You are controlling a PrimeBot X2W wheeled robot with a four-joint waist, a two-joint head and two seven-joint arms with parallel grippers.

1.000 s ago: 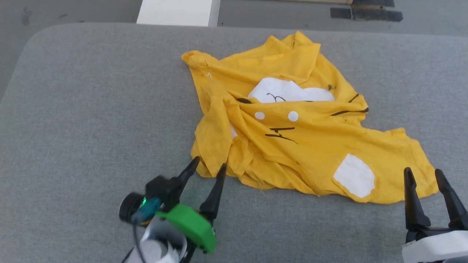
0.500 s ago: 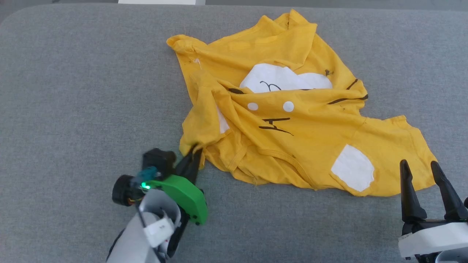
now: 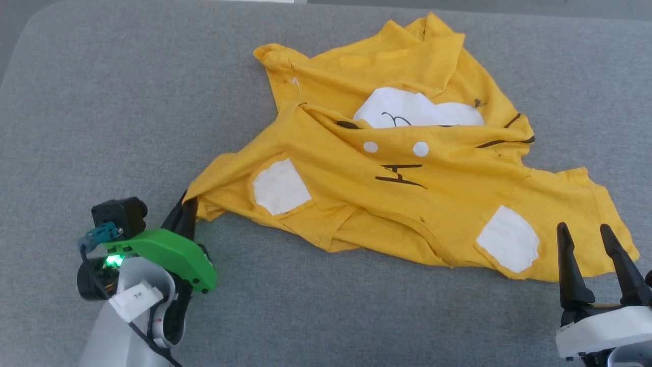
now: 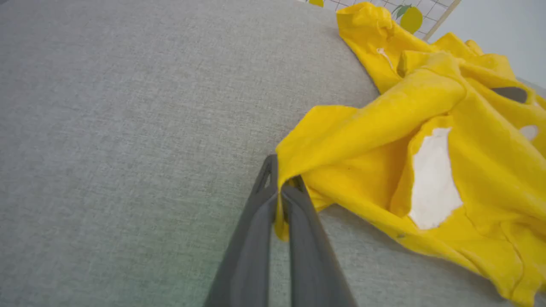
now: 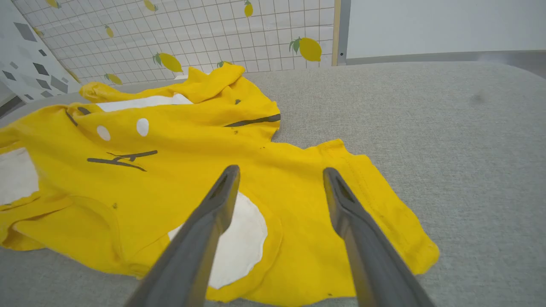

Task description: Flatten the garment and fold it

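The garment (image 3: 407,204) is a bright yellow T-shirt with white patches and black lines, lying crumpled on the grey table (image 3: 102,102). My left gripper (image 3: 187,204) is shut on the tip of its left sleeve, which is stretched out toward the lower left. The left wrist view shows that sleeve edge pinched between the two dark fingers (image 4: 279,200), with the garment (image 4: 426,149) spreading to the right. My right gripper (image 3: 586,232) stands open at the lower right, its fingertips over the other sleeve. In the right wrist view its fingers (image 5: 281,175) hover above the garment (image 5: 170,162) without touching it.
The grey padded table has rounded corners; its far edge (image 3: 153,2) runs along the top of the head view. A tiled wall with lemon prints (image 5: 192,34) stands beyond the table in the right wrist view.
My left gripper closed on the sleeve tip and pulled it left, unfolding the sleeve and uncovering its white patch. The head camera shifted. The right gripper stayed open.
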